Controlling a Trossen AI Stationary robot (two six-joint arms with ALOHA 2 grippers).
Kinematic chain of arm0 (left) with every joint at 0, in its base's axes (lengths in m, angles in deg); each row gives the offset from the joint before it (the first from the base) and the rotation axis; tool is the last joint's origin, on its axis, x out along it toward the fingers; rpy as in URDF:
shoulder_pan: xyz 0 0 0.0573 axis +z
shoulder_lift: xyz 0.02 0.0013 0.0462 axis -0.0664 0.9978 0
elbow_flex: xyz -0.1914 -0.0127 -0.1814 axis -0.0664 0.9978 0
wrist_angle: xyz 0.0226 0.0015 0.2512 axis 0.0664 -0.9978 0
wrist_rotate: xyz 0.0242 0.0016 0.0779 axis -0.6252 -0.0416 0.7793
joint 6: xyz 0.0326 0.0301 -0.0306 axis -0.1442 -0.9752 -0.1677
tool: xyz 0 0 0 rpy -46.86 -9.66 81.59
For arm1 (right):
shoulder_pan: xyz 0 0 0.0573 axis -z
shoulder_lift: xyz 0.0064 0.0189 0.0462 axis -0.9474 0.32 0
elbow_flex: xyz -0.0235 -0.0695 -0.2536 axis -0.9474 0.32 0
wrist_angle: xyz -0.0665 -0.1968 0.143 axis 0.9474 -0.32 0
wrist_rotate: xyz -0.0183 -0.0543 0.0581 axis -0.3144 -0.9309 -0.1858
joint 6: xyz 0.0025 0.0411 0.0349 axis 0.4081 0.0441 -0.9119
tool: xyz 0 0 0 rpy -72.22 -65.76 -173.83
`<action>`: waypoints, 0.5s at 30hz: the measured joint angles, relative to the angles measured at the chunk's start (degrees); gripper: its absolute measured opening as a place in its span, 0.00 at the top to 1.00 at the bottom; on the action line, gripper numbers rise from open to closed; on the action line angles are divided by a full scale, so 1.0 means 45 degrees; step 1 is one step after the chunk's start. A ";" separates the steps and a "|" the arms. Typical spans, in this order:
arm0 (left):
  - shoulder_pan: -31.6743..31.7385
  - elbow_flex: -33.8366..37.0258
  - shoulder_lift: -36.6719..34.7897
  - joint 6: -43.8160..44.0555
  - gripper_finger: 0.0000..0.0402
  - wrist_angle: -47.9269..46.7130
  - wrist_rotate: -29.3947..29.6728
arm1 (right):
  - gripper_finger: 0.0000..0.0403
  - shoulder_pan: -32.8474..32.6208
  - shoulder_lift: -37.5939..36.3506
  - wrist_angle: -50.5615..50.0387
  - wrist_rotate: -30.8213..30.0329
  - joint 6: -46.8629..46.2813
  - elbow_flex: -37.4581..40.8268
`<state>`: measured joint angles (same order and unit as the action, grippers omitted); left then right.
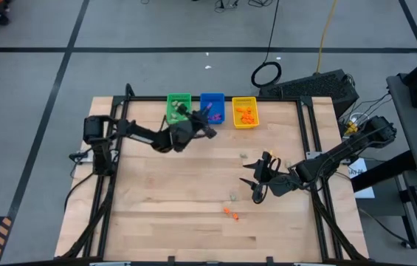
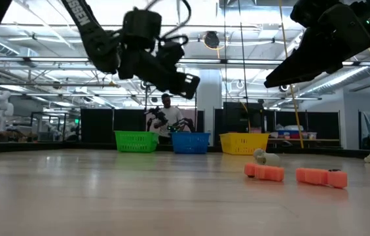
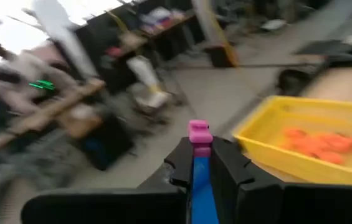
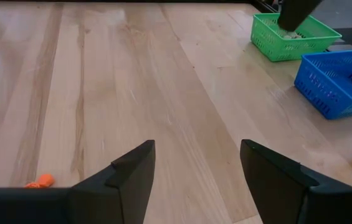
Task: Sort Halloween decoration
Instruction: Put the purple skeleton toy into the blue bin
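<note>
Three bins (image 1: 212,108), left fingers (image 3: 225,168) clamping one purple trinket (image 3: 199,134), right fingers (image 4: 132,168) apart, two orange trinkets (image 1: 229,213)

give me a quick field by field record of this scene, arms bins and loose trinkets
left gripper: over the blue bin, shut on a purple trinket
right gripper: open, empty, above the right part of the table
green bin: holds pale pieces
yellow bin: holds orange pieces
loose on table: orange trinkets near the front, pale trinket just behind them, another pale trinket mid-table
background: a person beyond the bins
</note>
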<state>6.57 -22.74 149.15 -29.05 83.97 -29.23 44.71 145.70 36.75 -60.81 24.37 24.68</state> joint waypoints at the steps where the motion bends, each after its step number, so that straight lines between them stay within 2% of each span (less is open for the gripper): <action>1: 0.0217 -0.0132 0.0000 0.0539 0.93 -0.0607 -0.0627 | 0.45 0.0005 0.0000 0.0000 0.0000 0.0005 0.0000; 4: 0.0808 -0.0782 0.0000 0.2204 0.93 -0.2637 -0.2165 | 0.45 0.0005 0.0000 0.0000 -0.0022 0.0014 0.0000; 10: 0.1585 -0.2053 0.0000 0.4217 0.93 -0.6046 -0.2555 | 0.45 0.0005 0.0000 0.0000 -0.0044 0.0005 0.0000; 15: 0.2122 -0.2502 0.0000 0.5408 0.93 -0.7540 -0.3853 | 0.45 0.0005 0.0000 0.0000 -0.0049 0.0005 0.0000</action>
<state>16.12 -33.99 149.15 -4.71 50.04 -46.57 44.73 145.70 36.75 -61.03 24.40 24.68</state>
